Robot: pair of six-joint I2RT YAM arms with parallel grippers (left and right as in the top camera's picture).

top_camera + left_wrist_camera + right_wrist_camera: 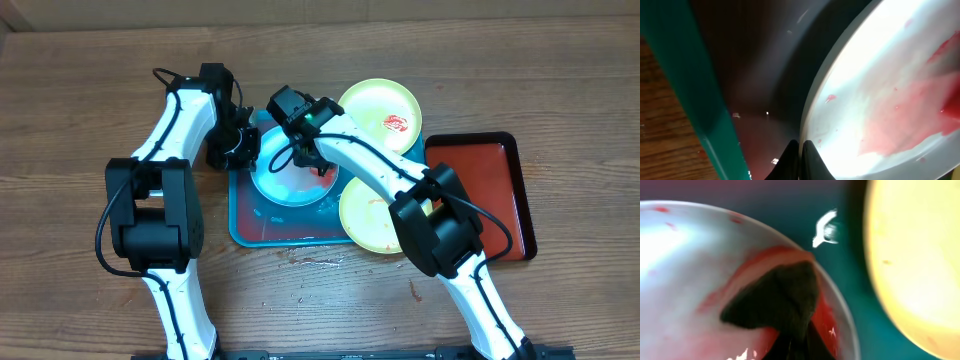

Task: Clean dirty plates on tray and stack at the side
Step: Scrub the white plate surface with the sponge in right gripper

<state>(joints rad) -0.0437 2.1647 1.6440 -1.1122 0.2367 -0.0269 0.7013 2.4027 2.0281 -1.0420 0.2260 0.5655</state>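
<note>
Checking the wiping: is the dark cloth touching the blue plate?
Touching. The right wrist view shows the cloth lying flat on the blue plate, with sauce smeared around its edges and no gap.

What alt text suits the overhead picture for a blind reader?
Two robot arms meet over a light-blue plate smeared red, lying in a teal tray on a wooden table; left gripper at its rim, right gripper above it. Two yellow-green plates and a dark red tray lie right.
</note>
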